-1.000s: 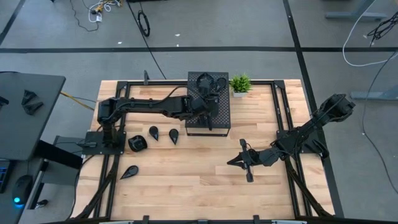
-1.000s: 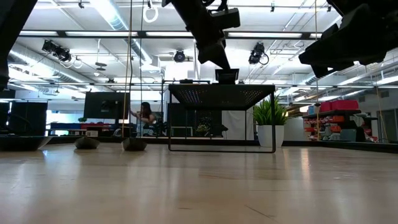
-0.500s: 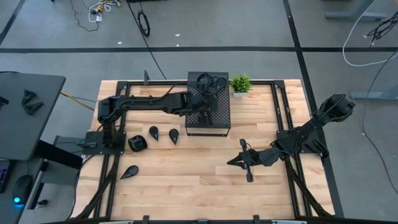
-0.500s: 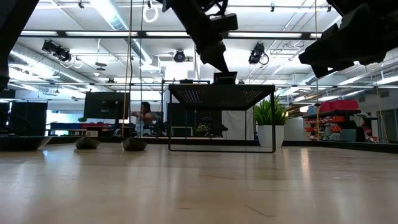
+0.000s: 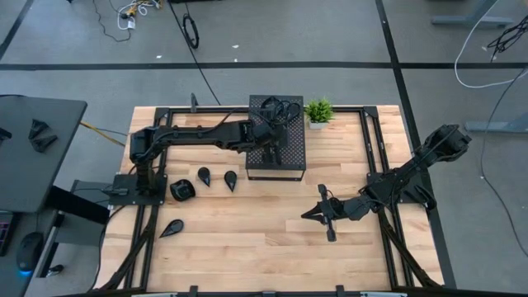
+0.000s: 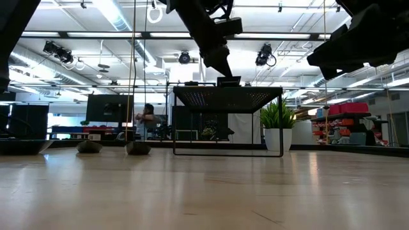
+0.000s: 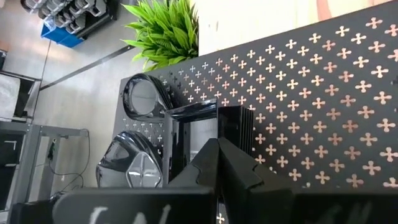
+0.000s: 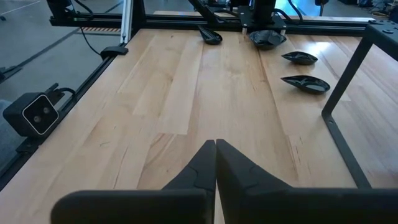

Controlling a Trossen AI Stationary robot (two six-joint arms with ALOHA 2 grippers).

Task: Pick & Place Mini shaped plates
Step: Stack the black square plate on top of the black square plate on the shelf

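Left gripper [image 7: 216, 163] shifted slightly over perforated box [image 5: 277, 140], fingers pressed together; several mini shaped plates [image 7: 144, 96] lay atop. Right gripper [image 5: 317, 214] closed, idle.

The table [image 5: 247, 235] was pale wood in long planks with a smooth satin sheen, framed by matt black metal rails [image 8: 186, 20]. The box [image 7: 323, 93] looked like matt black sheet metal punched through with small cross-shaped holes. The mini plates [image 7: 140, 165] on it were glossy black, mirror-smooth, catching bright reflections; those on the table [image 8: 305, 82] shone the same. Both arms [image 5: 198, 136] wore dull black plastic. The plant [image 7: 165, 28] had shiny green leaves that looked plastic
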